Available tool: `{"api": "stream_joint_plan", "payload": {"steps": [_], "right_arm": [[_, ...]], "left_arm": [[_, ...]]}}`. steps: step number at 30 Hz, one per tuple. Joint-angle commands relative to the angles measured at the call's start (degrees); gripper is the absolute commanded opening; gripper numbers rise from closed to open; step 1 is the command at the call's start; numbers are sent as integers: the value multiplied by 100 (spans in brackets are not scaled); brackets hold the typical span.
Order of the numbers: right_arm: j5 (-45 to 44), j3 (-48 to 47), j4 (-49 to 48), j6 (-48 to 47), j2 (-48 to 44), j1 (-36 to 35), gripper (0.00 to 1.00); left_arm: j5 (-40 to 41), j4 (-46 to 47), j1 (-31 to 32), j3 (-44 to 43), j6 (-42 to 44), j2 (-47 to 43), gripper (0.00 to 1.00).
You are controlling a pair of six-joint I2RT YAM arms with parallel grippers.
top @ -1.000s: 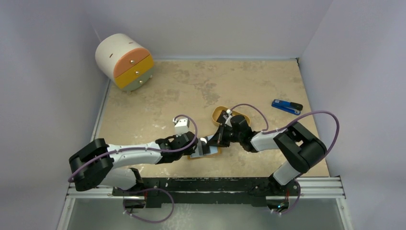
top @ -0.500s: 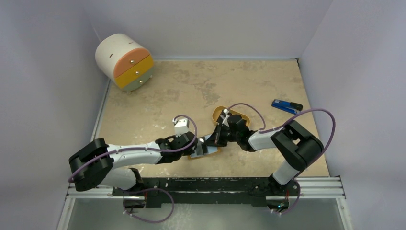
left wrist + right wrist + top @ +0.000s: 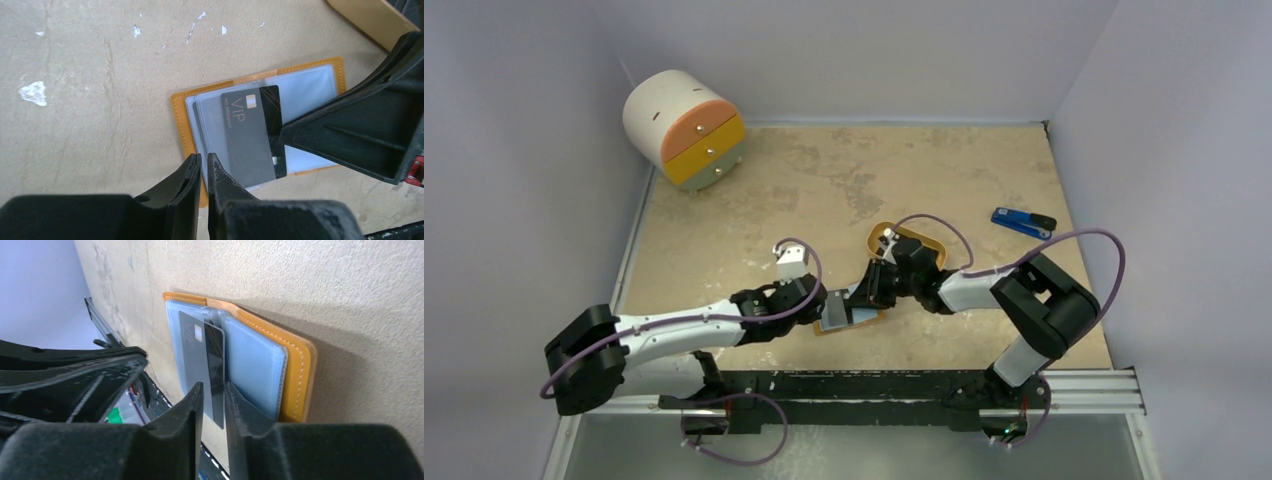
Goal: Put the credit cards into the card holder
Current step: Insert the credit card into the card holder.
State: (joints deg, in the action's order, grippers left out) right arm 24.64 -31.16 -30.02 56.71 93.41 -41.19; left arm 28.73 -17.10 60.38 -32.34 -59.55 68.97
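The card holder lies open on the table, orange rim up, with pale blue-grey clear sleeves. A black credit card marked VIP sits mostly inside a sleeve, with its dark end sticking out. My right gripper comes in low from the right, its fingers opening on either side of that exposed end. My left gripper is shut and empty, tips over the holder's near left edge. No other card is clearly in view.
An orange oval tray lies just behind the right gripper. A blue-and-black gadget lies at the right. A round white drawer unit stands at the back left. Walls close in the table on both sides.
My left arm has drawn back to the left, its gripper now at the holder's left edge. My right gripper has moved slightly left, toward the holder, with the card.
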Motion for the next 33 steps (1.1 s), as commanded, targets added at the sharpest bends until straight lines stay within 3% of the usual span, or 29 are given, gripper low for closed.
{"api": "stream_joint_plan", "payload": {"steps": [1, 11, 33], "right_arm": [[-158, -183, 336, -212, -250, -29, 28], [-398, -594, 994, -472, -197, -114, 43], [-387, -1116, 1167, -603, 152, -481, 41]], "left_arm": [[309, -345, -35, 64, -154, -429, 10], [503, -260, -78, 313, -365, -110, 4], [217, 363, -123, 471, -252, 211, 2]]}}
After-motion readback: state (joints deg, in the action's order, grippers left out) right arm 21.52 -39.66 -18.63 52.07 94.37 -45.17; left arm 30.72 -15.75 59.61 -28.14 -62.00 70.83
